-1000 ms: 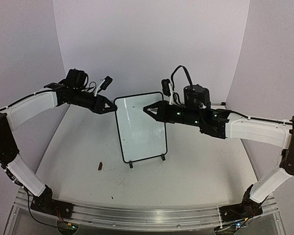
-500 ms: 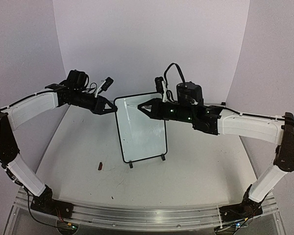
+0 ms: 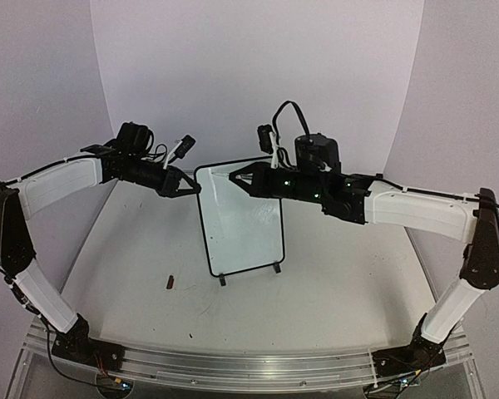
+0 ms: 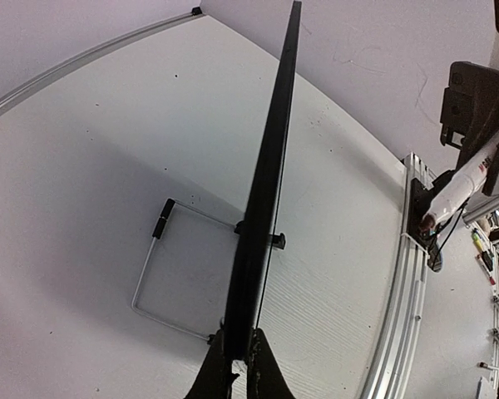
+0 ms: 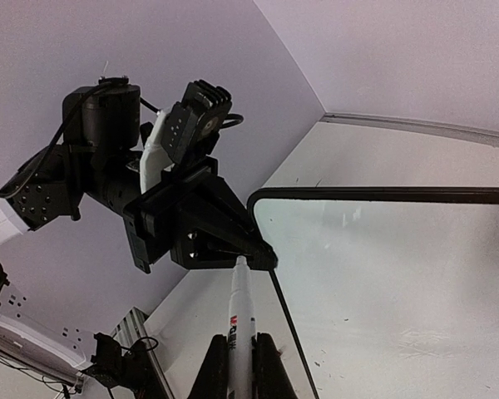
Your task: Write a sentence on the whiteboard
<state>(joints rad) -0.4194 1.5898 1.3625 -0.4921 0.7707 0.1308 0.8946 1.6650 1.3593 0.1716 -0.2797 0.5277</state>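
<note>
the small portrait whiteboard (image 3: 243, 229) with rounded corners and a thin black frame stands upright near the middle of the pale grey table (image 3: 341, 287), leaning back a little on its 2 small black feet (image 3: 276, 268) and on a thin wire stand (image 4: 168, 264) behind it. my left gripper (image 3: 193, 190) is clenched on the whiteboard's left edge just below the upper corner. from my left wrist i see the board (image 4: 270, 179) edge-on, a black line running up the view, with my 2 black fingers (image 4: 217, 374) pressed to either side of the frame. my right gripper (image 3: 238, 178) reaches in from the right across the top of the board and is clamped on a slim white marker (image 5: 241, 320) with red print on its barrel. the marker points toward the upper left corner of the board (image 5: 382, 266), and its tip sits just beside the fingertips of my left gripper (image 5: 263, 254). in my left wrist view the marker (image 4: 463, 183) slants down with its dark tip apart from the board's face. a small dark brown piece (image 3: 171, 283) lies on the table well to the left of the feet, and a ribbed aluminium rail (image 3: 233, 366) runs along the near edge, between my 2 bases.
</note>
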